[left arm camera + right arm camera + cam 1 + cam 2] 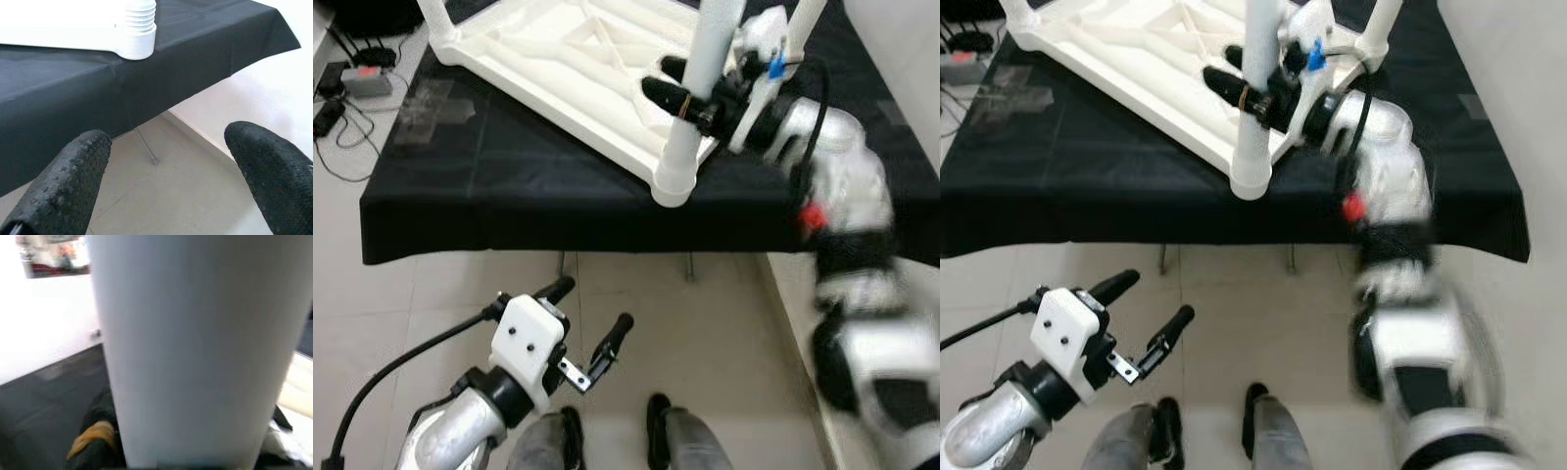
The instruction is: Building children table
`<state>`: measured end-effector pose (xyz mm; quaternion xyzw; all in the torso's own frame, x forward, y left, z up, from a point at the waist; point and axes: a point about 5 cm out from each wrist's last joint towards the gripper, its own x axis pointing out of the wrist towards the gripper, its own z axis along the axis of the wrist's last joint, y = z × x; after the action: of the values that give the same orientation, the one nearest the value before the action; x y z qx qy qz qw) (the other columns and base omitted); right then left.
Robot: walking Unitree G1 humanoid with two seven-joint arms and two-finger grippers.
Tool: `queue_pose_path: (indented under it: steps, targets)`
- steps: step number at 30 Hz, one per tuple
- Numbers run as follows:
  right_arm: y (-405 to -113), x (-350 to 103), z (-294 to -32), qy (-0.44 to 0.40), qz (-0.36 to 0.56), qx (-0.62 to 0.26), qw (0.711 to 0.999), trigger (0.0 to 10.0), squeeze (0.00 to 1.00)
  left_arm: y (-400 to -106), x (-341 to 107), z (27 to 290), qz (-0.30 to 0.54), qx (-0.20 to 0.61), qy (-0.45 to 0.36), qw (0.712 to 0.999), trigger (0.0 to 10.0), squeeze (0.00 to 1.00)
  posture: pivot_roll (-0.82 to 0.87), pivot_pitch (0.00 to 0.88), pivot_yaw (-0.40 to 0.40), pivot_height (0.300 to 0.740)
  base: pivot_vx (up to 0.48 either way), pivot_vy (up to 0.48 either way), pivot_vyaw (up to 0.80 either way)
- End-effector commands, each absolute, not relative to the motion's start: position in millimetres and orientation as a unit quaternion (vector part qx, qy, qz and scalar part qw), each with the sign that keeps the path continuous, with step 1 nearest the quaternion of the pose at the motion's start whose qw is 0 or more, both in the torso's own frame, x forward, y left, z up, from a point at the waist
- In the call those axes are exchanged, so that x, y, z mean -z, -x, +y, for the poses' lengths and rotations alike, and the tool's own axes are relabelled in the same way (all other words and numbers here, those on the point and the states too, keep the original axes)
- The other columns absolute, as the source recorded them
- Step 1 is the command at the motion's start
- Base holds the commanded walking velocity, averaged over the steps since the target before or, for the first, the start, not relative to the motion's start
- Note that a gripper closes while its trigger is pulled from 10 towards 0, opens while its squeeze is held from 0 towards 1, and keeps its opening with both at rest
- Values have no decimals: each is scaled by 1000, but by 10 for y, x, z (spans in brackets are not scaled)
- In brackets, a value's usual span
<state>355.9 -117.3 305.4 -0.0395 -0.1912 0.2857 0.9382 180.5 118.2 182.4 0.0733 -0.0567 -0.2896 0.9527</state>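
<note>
- Our right claw [690,98] is closed around a white table leg [700,93]. One black finger [668,95] pokes out on each side of the leg, so we judge the hold is firm.
- In the right wrist view the leg [195,347] is very close, with a finger wearing a yellow band [93,433] next to it.
- The leg stands up in the corner socket [674,186] of the white table top [558,59]. The top lies upside down, so the holes for the legs face up.
- We think we hold the leg low, near the socket, so we can push or twist it in straight.
- Another leg [803,24] stands up just behind our right arm, and one more sits at the far left corner [435,15].
- The white top rests on a bigger table with a black cloth [489,176]. The corner we work on sits right near the front edge of the cloth.
- Our left claw [592,328] hangs high over the tiled floor [705,323], in front of the black table. Its two fingers are spread apart and hold nothing.
- In the left wrist view we see the round socket [137,36] and the cloth [73,112] from slightly above.
- A power strip and cables [357,83] lie on the floor to the left, well away from us.
- The leg behind our right arm stands close, so we could bump it.
</note>
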Motion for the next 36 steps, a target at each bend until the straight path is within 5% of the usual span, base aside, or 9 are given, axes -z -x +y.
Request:
queue_pose_path:
  steps: [1,4,27,36]
  targets:
    - [-3518,-2604,-1252,15,-95,-181,979,10000,0,-1790,-1791,1174,-51,291,-73,953,10000,0,28,317,-45,740,0,0,0]
    - [-3448,-2467,-1184,-8,-80,-113,990,10000,0,-1833,-1780,1166,-54,292,-76,952,10000,0,21,296,-34,740,0,0,0]
    - [-3736,-2782,-1017,42,-52,-114,991,10000,0,-2072,-1755,1185,-82,261,-94,957,10000,0,18,197,-88,740,0,0,0]
    - [-3737,-2730,-954,26,-38,-111,993,10000,0,-2507,-2768,1535,-254,179,-129,942,10000,0,26,177,-89,740,0,0,0]
